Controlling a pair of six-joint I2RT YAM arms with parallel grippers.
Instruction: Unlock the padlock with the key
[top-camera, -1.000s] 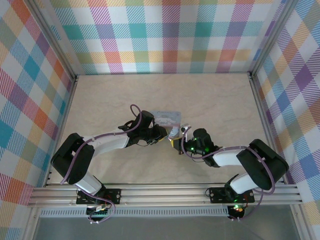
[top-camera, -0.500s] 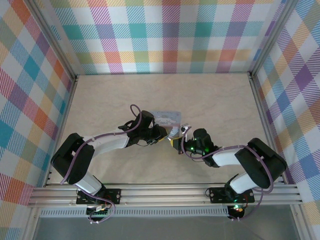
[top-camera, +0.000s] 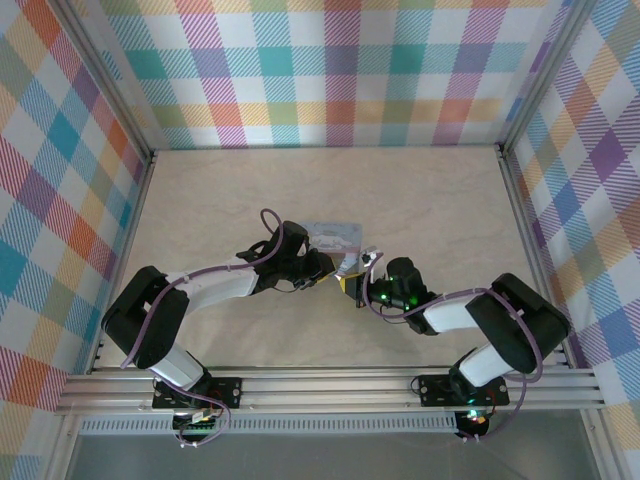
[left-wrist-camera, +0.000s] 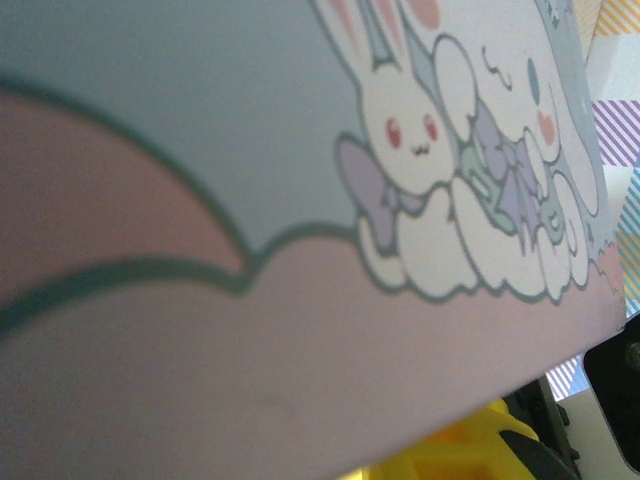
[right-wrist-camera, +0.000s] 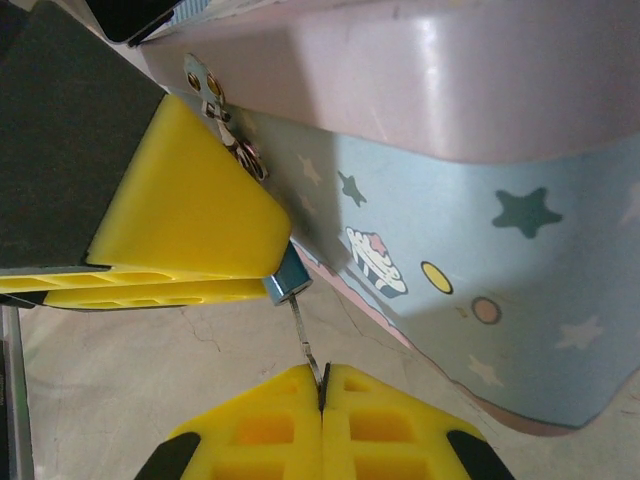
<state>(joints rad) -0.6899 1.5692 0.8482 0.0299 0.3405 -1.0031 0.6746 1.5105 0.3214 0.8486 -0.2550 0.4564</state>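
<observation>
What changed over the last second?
The right arm's elbow drifted slightly leftward in the top view. Nothing was grabbed or released. Unchanged: right gripper shut on the thin silvery key, left gripper holding the tiny blue-teal padlock against the pastel blue cartoon-printed tin box.

My table (top-camera: 430, 190) is a pale beige top with faint marbled veining and fine cracks. One thing lies directly on it: a pastel blue and pink cartoon-printed tin box (top-camera: 335, 236), near the middle, its pink bottom rim resting on the surface.
</observation>
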